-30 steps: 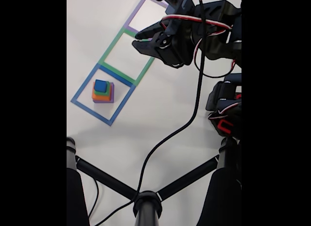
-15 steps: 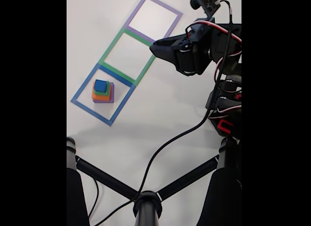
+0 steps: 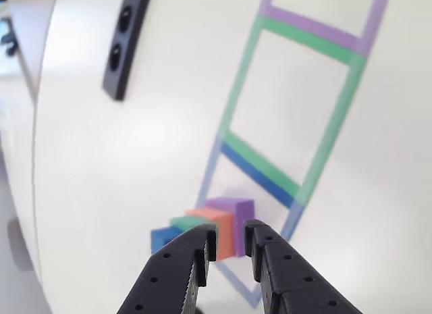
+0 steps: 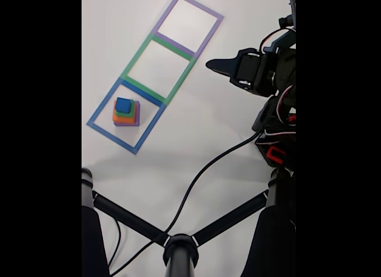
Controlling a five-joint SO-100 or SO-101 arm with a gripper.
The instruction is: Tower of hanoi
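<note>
Black plastic gripper [image 3: 230,241] hangs empty, jaws a narrow slit apart, well right of the stepped stack of square blocks [image 4: 125,112] inside the blue taped square [image 4: 101,107] on the smooth white tabletop [image 4: 196,146].

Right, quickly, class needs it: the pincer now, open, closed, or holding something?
Pincer: slightly open, holding nothing; the stack sits beyond its tips.
</note>
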